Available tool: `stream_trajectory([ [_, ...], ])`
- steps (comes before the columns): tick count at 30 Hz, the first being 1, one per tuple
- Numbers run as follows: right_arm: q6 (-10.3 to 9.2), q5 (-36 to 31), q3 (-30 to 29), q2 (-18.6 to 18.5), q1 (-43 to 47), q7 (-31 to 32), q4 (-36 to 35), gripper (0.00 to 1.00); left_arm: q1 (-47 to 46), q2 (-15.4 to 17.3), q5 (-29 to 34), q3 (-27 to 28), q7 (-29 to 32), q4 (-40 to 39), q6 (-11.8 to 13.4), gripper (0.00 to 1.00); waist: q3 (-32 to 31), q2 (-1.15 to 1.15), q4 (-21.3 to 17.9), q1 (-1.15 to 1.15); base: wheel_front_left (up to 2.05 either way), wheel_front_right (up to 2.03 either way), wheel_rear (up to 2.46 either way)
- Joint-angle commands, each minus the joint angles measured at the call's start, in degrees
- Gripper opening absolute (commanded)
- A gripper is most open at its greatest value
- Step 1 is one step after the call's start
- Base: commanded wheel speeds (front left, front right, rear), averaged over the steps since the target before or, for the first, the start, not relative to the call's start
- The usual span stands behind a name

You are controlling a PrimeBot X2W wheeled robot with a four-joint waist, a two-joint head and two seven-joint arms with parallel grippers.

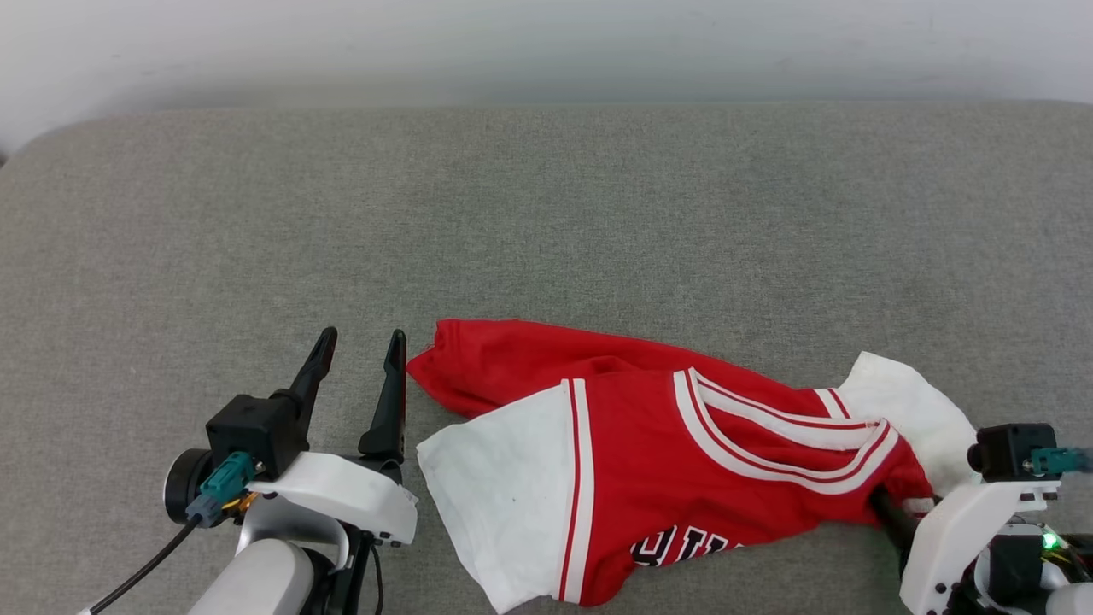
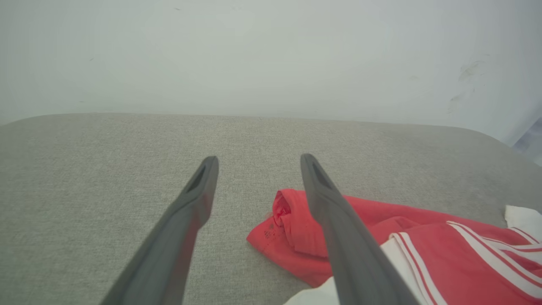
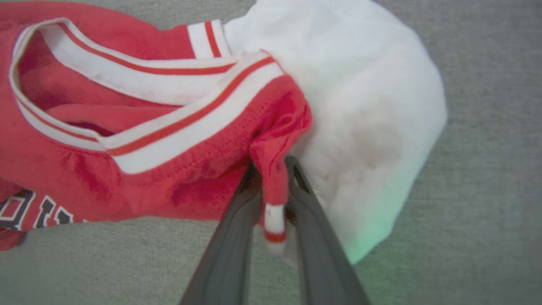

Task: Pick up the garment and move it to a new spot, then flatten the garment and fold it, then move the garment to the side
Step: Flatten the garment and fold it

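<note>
Near the cushion's (image 1: 546,213) front edge, right of middle, the garment (image 1: 649,444) lies crumpled, chest up, collar (image 3: 169,84) gaping. One white sleeve (image 1: 504,504) is flopped at the left and the other is bunched at the right end. A red fold from beside the collar sits between the right gripper's (image 3: 272,164) fingers, which stand narrowly apart; whether they clamp it or only flank it, I cannot tell. The left gripper (image 1: 362,337) hovers just beside the garment's rolled red end, fingers spread wide, holding nothing. The step looks like setting the garment down at its new spot before flattening. To do it well, the right fingers should part fully and back out along their own line, so the fold slips free without dragging the shoulder. Then each gripper wants a clean single-layer hold at opposite ends, drawn apart low over the cushion, since soft jersey likely bunches when lifted high or pinched through two layers.
</note>
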Motion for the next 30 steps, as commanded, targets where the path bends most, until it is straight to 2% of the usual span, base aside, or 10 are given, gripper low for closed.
stream_trajectory([
  [1, -0.02, 0.18, 0.62, -0.08, -0.32, -2.15, 0.21, 1.00, -0.40, 0.18, -0.13, 0.04, -0.01, 0.16, -0.21, 1.00, -0.07, 0.00, -0.02, 0.00, 0.00, 0.00, 0.00],
  [7, -0.02, -0.99, 0.03, -1.79, 1.82, -12.76, -2.44, 1.00, 1.00, 0.27, -0.66, 0.10, -0.08, 1.14, 0.23, 1.00, -2.38, 0.00, -0.05, 0.00, 0.00, 0.00, 0.00],
  [11, -0.02, -2.50, -2.51, -0.21, 2.64, -18.34, -5.55, 1.00, 2.00, 0.28, -1.32, 0.29, -0.14, 1.83, 0.43, 1.00, -4.40, 0.00, -0.03, 0.00, 0.00, 0.00, 0.00],
  [17, -0.02, -7.17, -2.91, 1.37, 3.18, -26.12, -9.14, 1.00, 3.66, 0.87, -1.85, -0.04, 1.14, 3.25, 1.08, 1.00, -8.06, 0.00, 0.64, 0.00, 0.00, 0.00, 0.00],
  [25, -0.02, -11.79, -1.11, 3.88, 5.99, -28.85, -14.14, 1.00, 6.17, 2.40, -4.02, 0.51, 5.45, 3.20, 2.23, 1.00, -11.16, 0.00, 0.46, 0.00, 0.00, 0.00, 0.00],
  [30, -0.02, -12.43, -0.53, 5.53, 7.78, -28.64, -16.54, 1.00, 3.45, 4.45, -5.97, -1.93, 13.71, 2.89, -1.01, 1.00, -10.89, 0.00, -0.49, 0.00, 0.00, 0.00, 0.00],
])
